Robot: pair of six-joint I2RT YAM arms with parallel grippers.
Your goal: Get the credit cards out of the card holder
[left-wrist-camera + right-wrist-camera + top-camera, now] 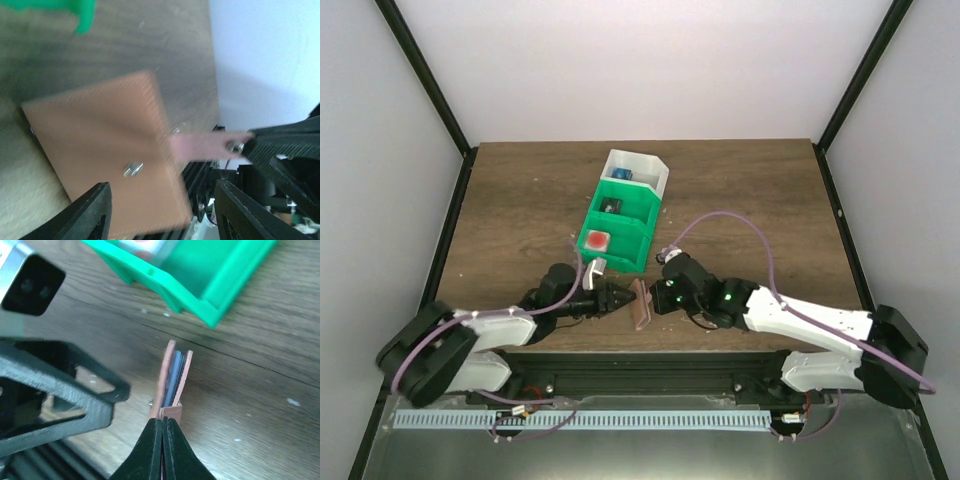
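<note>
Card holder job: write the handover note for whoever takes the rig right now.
Left gripper: open, jaws apart, facing the flat side of the card holder, gripping nothing.
Right gripper: shut on the small tab at the holder's edge.
Holder: on edge between the two grippers, just in front of the green bin; whether it touches the table cannot be told.
Credit cards: blue and grey edges show between the flaps, inside the holder.
Done: holder secured by its tab; no card is out.
To do: pull out every card, probably with the left gripper.
</note>
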